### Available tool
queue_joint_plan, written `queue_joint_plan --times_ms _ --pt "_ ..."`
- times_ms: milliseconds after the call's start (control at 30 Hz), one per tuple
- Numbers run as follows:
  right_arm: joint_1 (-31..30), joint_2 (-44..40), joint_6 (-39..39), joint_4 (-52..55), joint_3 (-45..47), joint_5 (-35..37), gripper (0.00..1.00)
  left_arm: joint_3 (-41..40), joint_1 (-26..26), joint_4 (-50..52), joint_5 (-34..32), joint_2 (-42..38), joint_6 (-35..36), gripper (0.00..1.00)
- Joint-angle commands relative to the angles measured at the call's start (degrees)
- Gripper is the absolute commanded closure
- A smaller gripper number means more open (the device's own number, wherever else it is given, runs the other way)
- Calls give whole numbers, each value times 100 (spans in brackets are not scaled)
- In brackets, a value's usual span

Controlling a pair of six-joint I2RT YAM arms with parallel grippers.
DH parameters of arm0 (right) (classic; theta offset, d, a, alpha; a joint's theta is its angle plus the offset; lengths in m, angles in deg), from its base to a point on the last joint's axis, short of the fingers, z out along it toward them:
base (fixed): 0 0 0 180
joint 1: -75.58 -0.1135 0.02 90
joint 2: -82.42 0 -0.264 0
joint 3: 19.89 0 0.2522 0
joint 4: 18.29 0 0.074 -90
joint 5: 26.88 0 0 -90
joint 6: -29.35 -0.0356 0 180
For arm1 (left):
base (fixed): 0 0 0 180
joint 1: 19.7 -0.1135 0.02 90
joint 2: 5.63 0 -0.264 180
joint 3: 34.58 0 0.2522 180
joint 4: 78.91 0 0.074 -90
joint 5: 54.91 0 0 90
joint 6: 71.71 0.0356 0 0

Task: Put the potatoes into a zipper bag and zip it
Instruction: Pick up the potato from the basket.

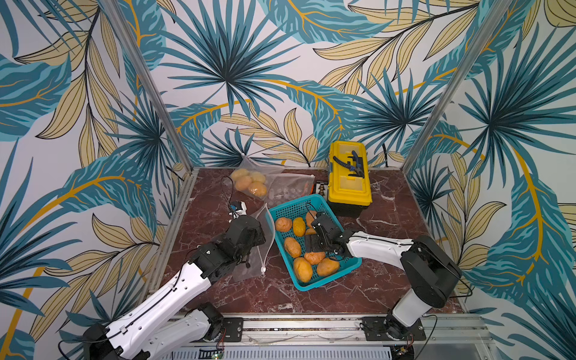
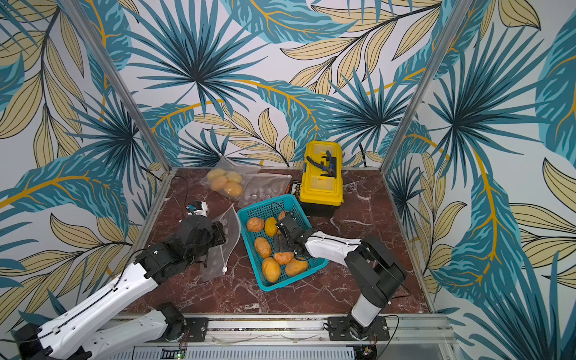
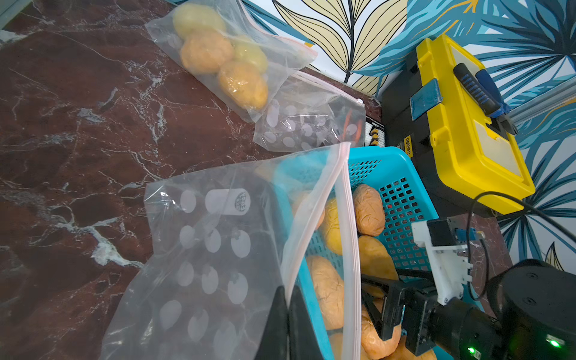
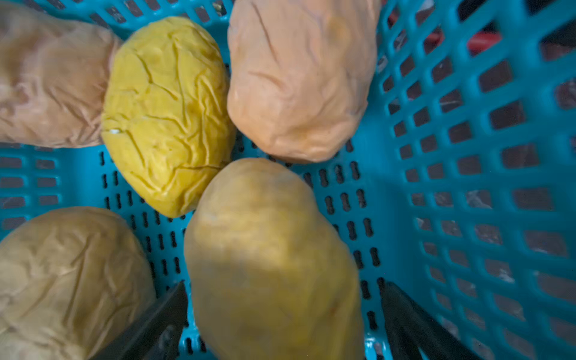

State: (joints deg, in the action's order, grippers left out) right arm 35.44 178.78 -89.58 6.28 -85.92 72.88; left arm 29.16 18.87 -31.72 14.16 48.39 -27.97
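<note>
Several yellow-orange potatoes (image 1: pixel 302 269) (image 2: pixel 270 269) lie in a teal perforated basket (image 1: pixel 293 204) (image 2: pixel 265 202) at mid-table. My right gripper (image 4: pixel 284 284) is down in the basket, open, with its two fingers on either side of one tan potato (image 4: pixel 274 249) and a small gap on each side. A clear zipper bag (image 3: pixel 212 249) (image 2: pixel 229 230) printed with white ovals stands just left of the basket with its mouth apart. My left gripper (image 3: pixel 288 291) is shut on the nearer lip of that bag. No potato shows inside the bag.
A yellow toolbox (image 1: pixel 349 177) with pliers on its lid stands behind the basket. At the back lie a bag holding several potatoes (image 1: pixel 249 182) and another flat clear bag (image 1: pixel 290 187). A small white and blue device (image 1: pixel 238 207) with a cable is mounted on my left gripper.
</note>
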Motion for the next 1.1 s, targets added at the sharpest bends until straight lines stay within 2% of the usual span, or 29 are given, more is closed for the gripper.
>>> queue_joint_plan --times_ms 0,233,400,633,867,1067 --pt "13 60 0 43 -103 -201 13 207 -21 -12 59 -66 105 100" --pt "15 -297 -52 59 57 -149 29 194 -19 -11 65 -94 123 100" --pt "12 -625 -88 45 202 -140 49 186 -19 -6 31 -121 117 100" --pt "10 -910 -104 88 299 -18 58 177 -19 -13 49 -157 125 100" --pt "15 -1262 -138 70 411 -95 62 192 -18 -20 156 -128 133 100" --pt "6 -2013 -109 -112 717 -438 65 261 -20 -375 776 134 406 100"
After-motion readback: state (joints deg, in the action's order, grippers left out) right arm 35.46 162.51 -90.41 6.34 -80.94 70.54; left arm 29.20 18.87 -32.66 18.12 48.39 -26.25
